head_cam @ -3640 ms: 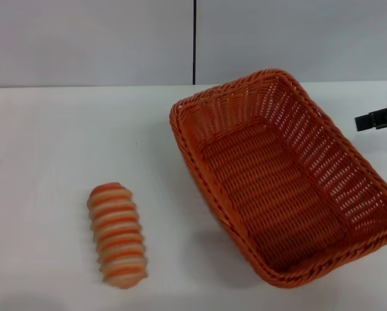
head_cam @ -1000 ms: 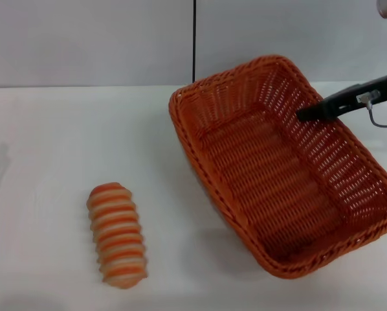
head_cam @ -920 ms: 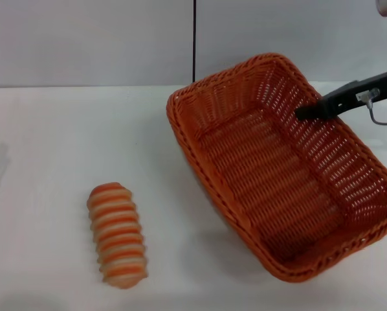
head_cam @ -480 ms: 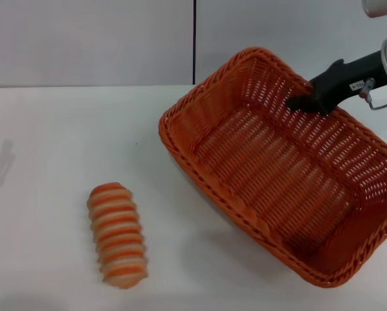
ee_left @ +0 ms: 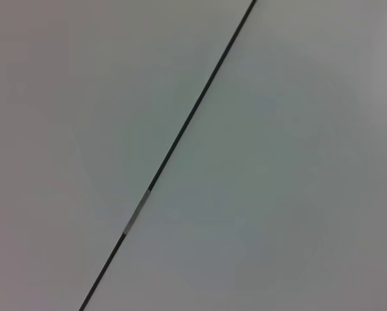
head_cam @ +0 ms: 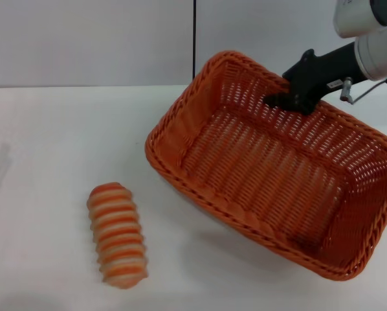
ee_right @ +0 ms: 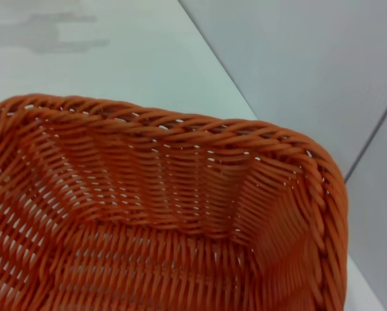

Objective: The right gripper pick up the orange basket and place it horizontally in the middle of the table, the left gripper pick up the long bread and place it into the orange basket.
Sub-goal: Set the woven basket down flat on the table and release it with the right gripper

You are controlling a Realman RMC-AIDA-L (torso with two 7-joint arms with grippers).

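The orange basket (head_cam: 258,168) hangs tilted above the table (head_cam: 57,142) on the right, its far side raised. My right gripper (head_cam: 279,100) reaches in from the upper right and is shut on the basket's far rim. The right wrist view shows the basket (ee_right: 148,214) from inside, with its braided rim and an end wall close to the camera. The long bread (head_cam: 116,234), striped orange and cream, lies on the table at the front left, well apart from the basket. My left gripper is out of view.
A grey wall with a dark vertical seam (head_cam: 194,42) stands behind the table. The left wrist view holds only this wall and its seam (ee_left: 180,136). White tabletop (ee_right: 109,65) lies beyond the basket's end wall.
My right gripper closed on the basket's far rim, lifted it and carried it left, turning it. The bread has not moved.
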